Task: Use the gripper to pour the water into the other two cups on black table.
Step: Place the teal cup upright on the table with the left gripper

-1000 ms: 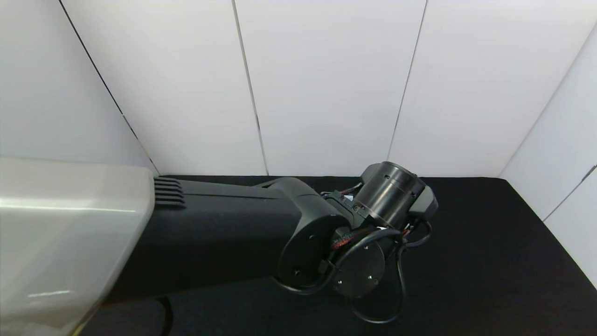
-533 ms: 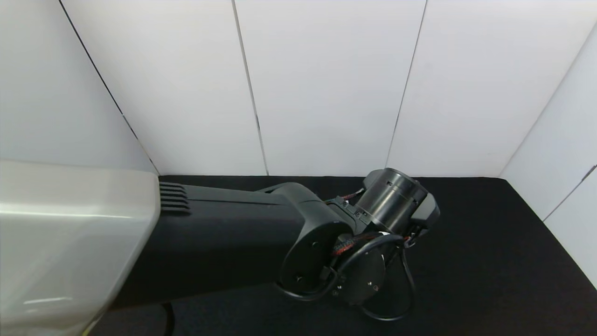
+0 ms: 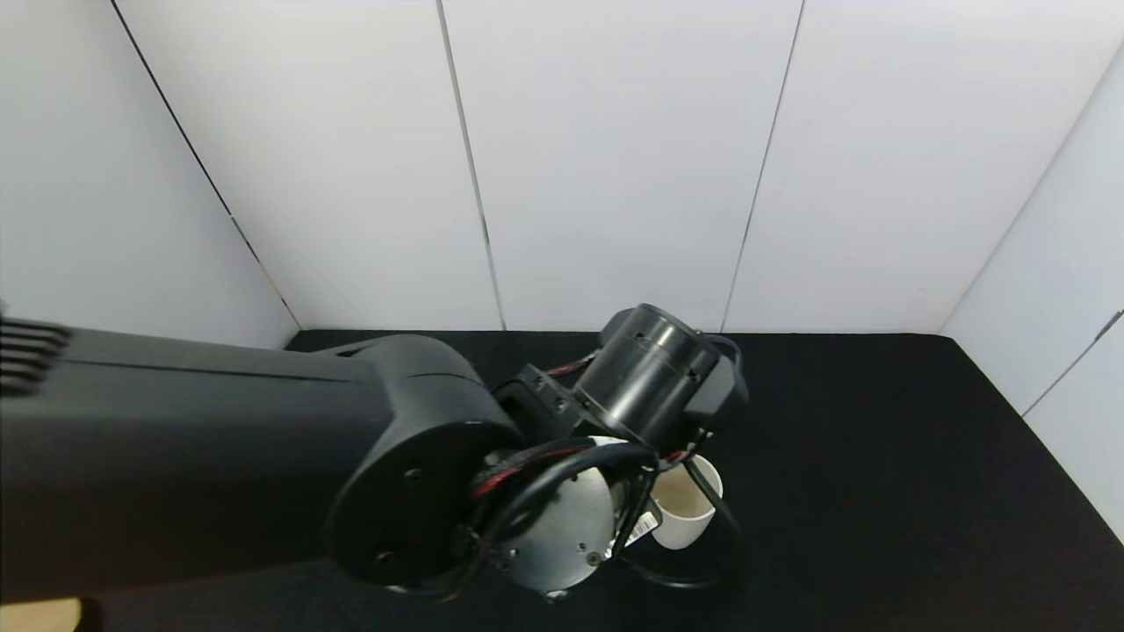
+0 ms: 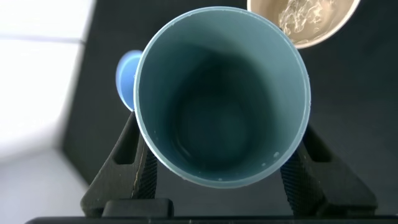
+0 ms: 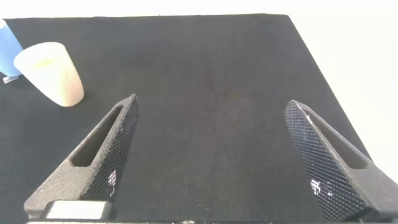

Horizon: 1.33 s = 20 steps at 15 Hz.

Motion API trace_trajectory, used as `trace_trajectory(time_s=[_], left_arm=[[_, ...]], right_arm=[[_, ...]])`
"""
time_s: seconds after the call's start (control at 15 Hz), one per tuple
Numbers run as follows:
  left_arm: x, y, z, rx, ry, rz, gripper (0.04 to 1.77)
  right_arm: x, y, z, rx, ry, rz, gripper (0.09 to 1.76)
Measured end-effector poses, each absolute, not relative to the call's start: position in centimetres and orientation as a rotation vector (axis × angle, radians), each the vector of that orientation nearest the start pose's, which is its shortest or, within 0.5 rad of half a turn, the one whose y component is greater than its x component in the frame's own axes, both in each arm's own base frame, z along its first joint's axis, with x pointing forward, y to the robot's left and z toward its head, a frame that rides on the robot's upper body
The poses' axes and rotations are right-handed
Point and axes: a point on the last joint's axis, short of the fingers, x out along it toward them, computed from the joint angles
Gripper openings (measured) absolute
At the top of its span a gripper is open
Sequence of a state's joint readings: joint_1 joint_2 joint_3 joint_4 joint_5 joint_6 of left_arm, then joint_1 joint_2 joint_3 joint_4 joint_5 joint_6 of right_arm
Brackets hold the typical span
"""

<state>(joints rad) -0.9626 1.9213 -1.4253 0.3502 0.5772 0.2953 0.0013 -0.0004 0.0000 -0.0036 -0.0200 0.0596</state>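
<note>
My left gripper (image 4: 221, 158) is shut on a teal-green tumbler (image 4: 221, 93), its mouth facing the wrist camera; only drops cling inside. Beyond it stand the cream-white cup (image 4: 305, 22), with glinting water (image 4: 297, 14) in it, and the pale blue cup (image 4: 126, 78), mostly hidden behind the teal one. In the head view the left arm's glossy wrist (image 3: 650, 377) hides the gripper and the blue cup; the cream cup (image 3: 687, 507) shows just below it on the black table (image 3: 922, 456). My right gripper (image 5: 211, 102) is open and empty above the table, right of the cream cup (image 5: 51, 74) and blue cup (image 5: 6, 46).
White wall panels (image 3: 615, 158) close the table's far edge and right side. The table's right edge (image 5: 323, 81) shows in the right wrist view. Black cables (image 3: 702, 570) loop under the left wrist, near the cream cup.
The left arm has swung left and nearer the head camera. Its wrist moved left, uncovering the cream cup beneath it.
</note>
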Motion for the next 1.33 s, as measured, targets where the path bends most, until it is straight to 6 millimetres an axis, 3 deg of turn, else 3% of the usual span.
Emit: trace_trajectory(time_s=[0.33, 0.53, 1.0, 1.33], left_arm=[[21.4, -22.7, 20.1, 0.472, 0.494, -0.452, 1.12], [21.9, -17.5, 20.1, 0.236, 0.405, -0.399, 1.12], [25.6, -5.4, 19.2, -0.003, 0.307, -0.236, 1.12], [28.4, -3.1, 17.1, -0.02, 0.336, -0.157, 1.12]], right_arm=[[-2.3, 0.0, 7.6, 0.059, -0.005, -0.019, 1.71], [-2.3, 0.0, 7.6, 0.06, -0.005, -0.019, 1.71], [-2.3, 0.0, 7.6, 0.06, -0.005, -0.019, 1.71], [-2.3, 0.0, 7.6, 0.06, -0.005, -0.019, 1.71]])
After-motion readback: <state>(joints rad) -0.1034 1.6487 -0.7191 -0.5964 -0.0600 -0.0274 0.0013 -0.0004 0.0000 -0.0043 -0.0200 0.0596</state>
